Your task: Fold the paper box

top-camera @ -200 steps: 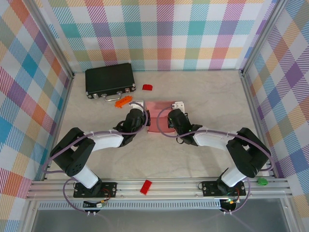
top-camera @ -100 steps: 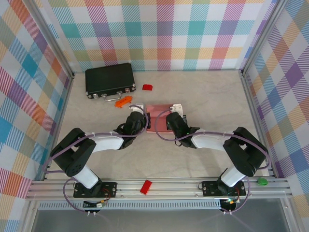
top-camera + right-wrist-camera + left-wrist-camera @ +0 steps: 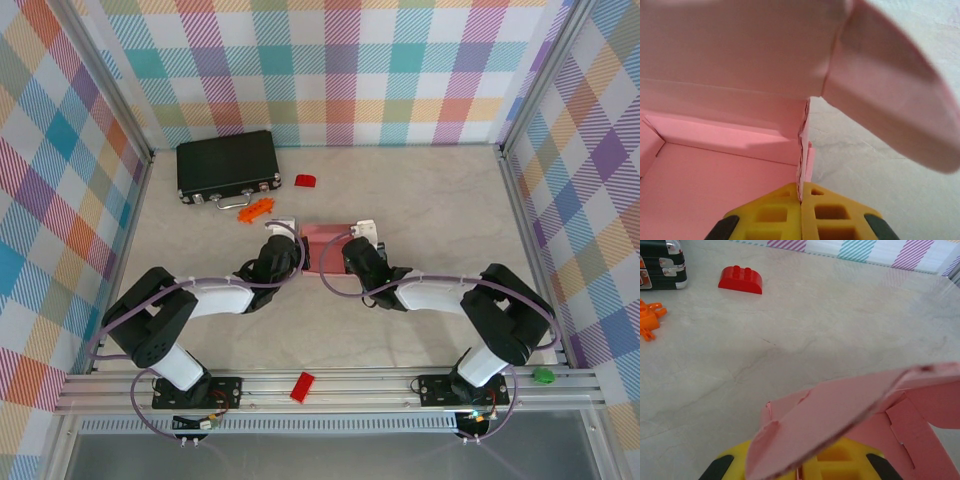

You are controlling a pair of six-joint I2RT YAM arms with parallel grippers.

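Observation:
The paper box (image 3: 326, 238) is pale pink card, half formed, at the table's middle between my two grippers. My left gripper (image 3: 292, 238) holds its left side. In the left wrist view its yellow fingers (image 3: 840, 460) are pressed together under a raised pink flap (image 3: 840, 410), with card in the seam. My right gripper (image 3: 356, 240) holds the right side. In the right wrist view it (image 3: 801, 197) is shut on the upright side wall (image 3: 803, 150), with the box floor (image 3: 715, 185) to the left and a curved flap (image 3: 890, 100) overhead.
A black case (image 3: 228, 165) lies at the back left, with an orange piece (image 3: 256, 208) and a red piece (image 3: 305, 180) near it. Another red piece (image 3: 301, 386) rests on the front rail. Bare table lies to the right of the box.
Both grippers have turned and shifted slightly toward the bases. The box's sides have come up, so its outline from above is smaller than a second ago.

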